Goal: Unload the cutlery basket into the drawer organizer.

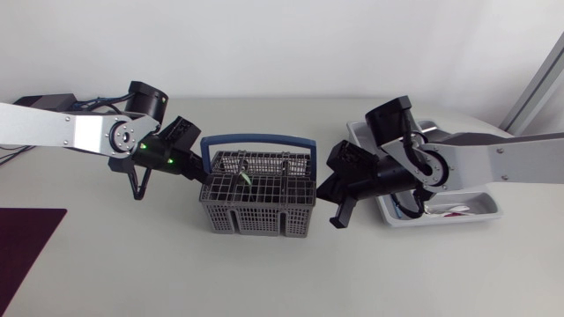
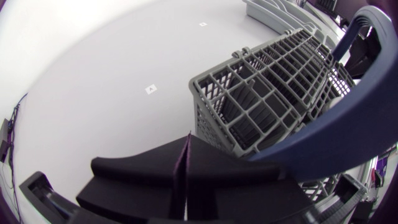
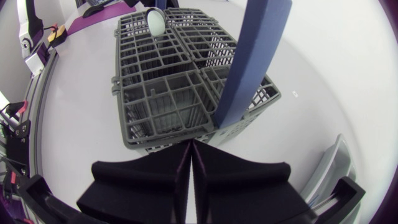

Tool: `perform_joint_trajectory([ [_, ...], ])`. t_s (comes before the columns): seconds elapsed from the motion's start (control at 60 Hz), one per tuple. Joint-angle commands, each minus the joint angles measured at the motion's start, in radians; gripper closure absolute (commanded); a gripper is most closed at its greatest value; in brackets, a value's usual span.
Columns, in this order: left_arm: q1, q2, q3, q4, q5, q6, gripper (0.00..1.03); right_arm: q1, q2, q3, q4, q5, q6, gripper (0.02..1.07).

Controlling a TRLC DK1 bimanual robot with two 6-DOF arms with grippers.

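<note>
Baskets numbered one: a grey grid cutlery basket (image 1: pixel 257 204) with a blue handle (image 1: pixel 260 139), mid-table between two grippers. The left gripper (image 2: pixel 186 149) and right gripper (image 3: pixel 191 149) were each closed on nothing. One grey drawer organizer (image 1: pixel 458 219) lay under the right arm. One spoon (image 3: pixel 155 22) showed inside the basket.

Grey cutlery basket (image 2: pixel 261 106) (blue handle (image 2: pixel 373 106) alongside) just ahead of the left claw (image 2: pixel 188 146), fingers (image 2: pixel 137 171) together.
</note>
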Motion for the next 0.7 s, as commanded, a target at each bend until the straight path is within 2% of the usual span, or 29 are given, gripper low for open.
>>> perform_joint_trajectory([
  [0.0,0.013,0.02,0.025,0.004,0.023,-0.002,1.0,0.026,-0.016,-0.013,0.018,0.008,0.03,1.02],
  [0.3,0.101,-0.141,-0.062,-0.004,0.021,0.017,1.0,0.001,-0.073,-0.064,0.076,0.129,0.041,1.01],
  [0.35,0.113,-0.172,-0.073,-0.017,0.023,0.018,1.0,-0.005,-0.086,-0.073,0.076,0.135,0.041,0.97],
  [0.4,0.122,-0.223,-0.093,-0.031,0.023,0.018,1.0,-0.005,-0.103,-0.088,0.087,0.155,0.044,0.87],
  [0.467,0.125,-0.286,-0.121,-0.043,0.023,0.015,0.99,-0.005,-0.135,-0.108,0.088,0.166,0.046,0.63],
  [0.5,0.124,-0.312,-0.133,-0.047,0.023,0.012,0.94,-0.005,-0.154,-0.117,0.088,0.169,0.053,0.46],
  [0.583,0.115,-0.393,-0.162,-0.082,0.023,-0.005,0.73,0.001,-0.184,-0.136,0.082,0.178,0.061,0.05],
  [0.633,0.101,-0.428,-0.171,-0.1,0.023,-0.017,0.61,0.003,-0.2,-0.14,0.075,0.178,0.064,0.06],
  [0.683,0.075,-0.461,-0.177,-0.125,0.021,-0.035,0.44,0.003,-0.214,-0.146,0.064,0.181,0.069,0.06],
])
